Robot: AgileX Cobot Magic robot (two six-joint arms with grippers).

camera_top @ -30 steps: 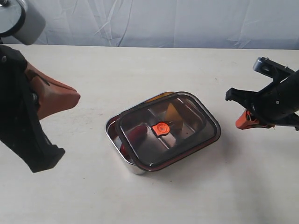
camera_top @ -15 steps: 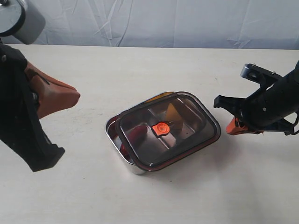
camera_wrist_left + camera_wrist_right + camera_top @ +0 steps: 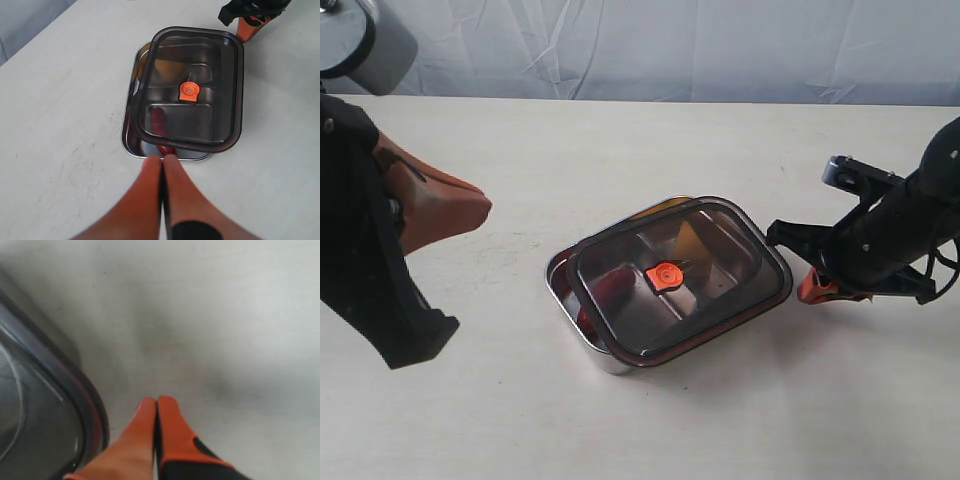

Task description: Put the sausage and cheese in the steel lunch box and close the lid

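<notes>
The steel lunch box [image 3: 563, 282] [image 3: 131, 142] sits mid-table with the dark tinted lid [image 3: 720, 300] [image 3: 230, 90] [image 3: 60, 385] lying on it askew, shifted toward the right arm, its orange valve [image 3: 666, 276] [image 3: 189, 91] at the centre. Through the lid show the red sausage [image 3: 605, 285] [image 3: 159, 122] and the yellow cheese [image 3: 688, 240]. My right gripper [image 3: 807, 292] [image 3: 157, 401] is shut and empty, low over the table just beside the lid's right edge. The left gripper [image 3: 480, 208] [image 3: 162, 158] is shut and empty, well left of the box.
A pale tabletop [image 3: 620, 150] extends round the box, with a wrinkled white backdrop [image 3: 670, 40] behind its far edge. A grey round object [image 3: 355, 40] stands at the top left corner.
The right gripper has come down and leftward, from out at the right to close beside the lid's right edge. The left arm, box and lid have not moved.
</notes>
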